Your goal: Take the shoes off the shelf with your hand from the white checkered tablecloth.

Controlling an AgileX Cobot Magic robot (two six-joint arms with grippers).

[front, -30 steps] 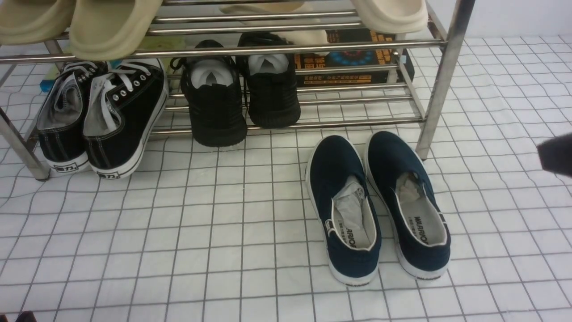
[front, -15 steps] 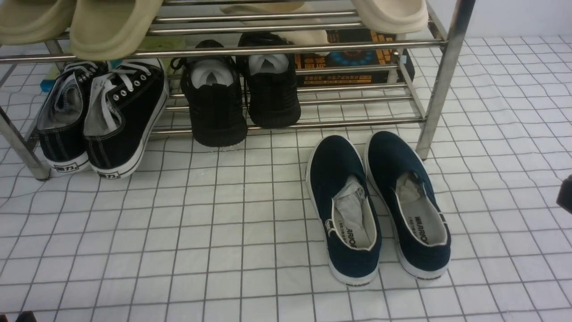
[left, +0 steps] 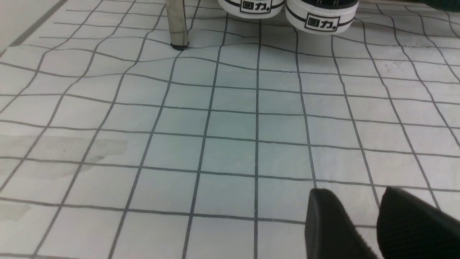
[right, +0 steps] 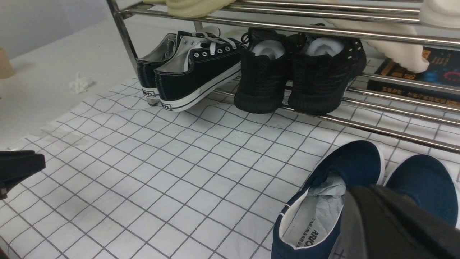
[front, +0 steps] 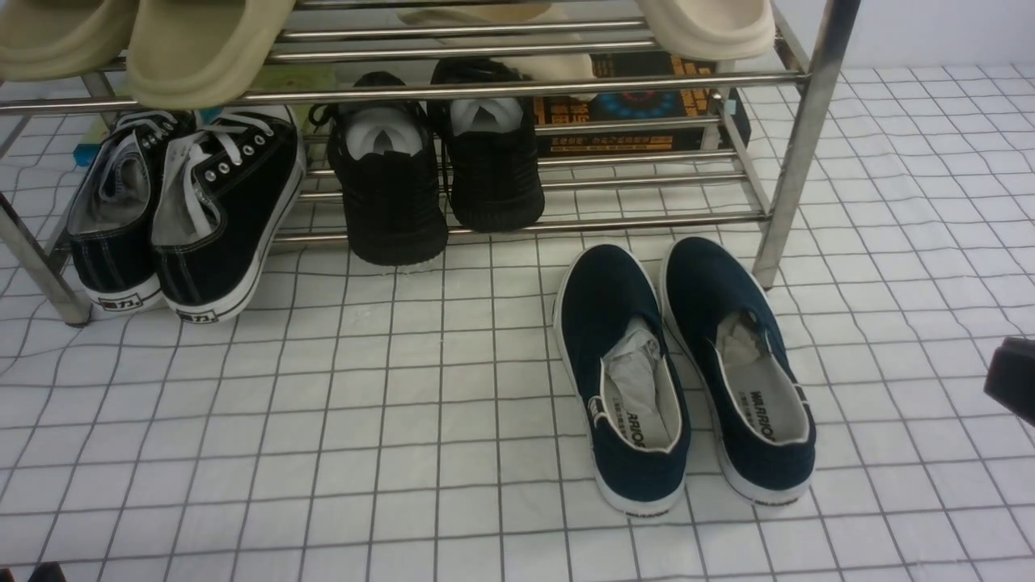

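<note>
White checkered tablecloth [front: 388, 420] covers part of the surface, slightly rippled near the chrome shoe rack [front: 796, 153]. Off the rack, the navy slip-on shoes [front: 683, 372] sit side by side on the cloth just in front of its right leg — toes toward the rack, crumpled paper inside. Black lace-up sneakers [front: 194, 218] and all-black shoes [front: 437, 170] rest on the lower tier, beige slippers [front: 194, 48] above. At the frame's right edge, the right gripper [front: 1011, 380] is clenched and empty, apart from the shoes. The left gripper [left: 377, 223] hangs low over bare cloth, its fingers slightly parted, holding nothing.
</note>
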